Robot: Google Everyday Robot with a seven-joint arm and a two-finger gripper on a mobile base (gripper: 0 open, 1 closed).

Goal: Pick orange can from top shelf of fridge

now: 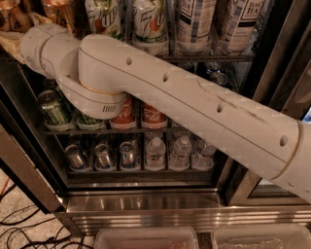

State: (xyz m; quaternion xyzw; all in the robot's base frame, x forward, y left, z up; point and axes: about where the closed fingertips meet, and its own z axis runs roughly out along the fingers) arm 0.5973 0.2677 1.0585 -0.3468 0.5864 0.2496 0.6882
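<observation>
**A:** So, which step is this?

**B:** The reach-in, I'd judge. At ten o'clock, against the left edge, the gripper sits in front of the top shelf. Whether it is spread or pressed together I cannot tell.

**A:** And the orange can?

**B:** At eleven o'clock, near the gripper and above the wrist. The orange can stands on the top shelf, copper-coloured and cut off by the upper edge. I can't tell whether anything touches it, so I take the grasp as not yet made.

**A:** What does the next move call for?

**B:** Probably squaring the gripper on the can's body, closing, then drawing straight out. The 7UP bottles stand just right of it at twelve o'clock and could be knocked. The tea cans at one o'clock are well apart.

**A:** Below that?

**B:** The white arm crosses from four o'clock up to ten. Under it, on the next rack, are green cans at nine o'clock, then Coca-Cola cans, partly hidden. On the rack below those stand water bottles.

**A:** And the surroundings?

**B:** The fridge shows its steel base at six o'clock. Cables trail over the speckled floor at seven o'clock. Two clear plastic bins line the bottom edge.
</observation>
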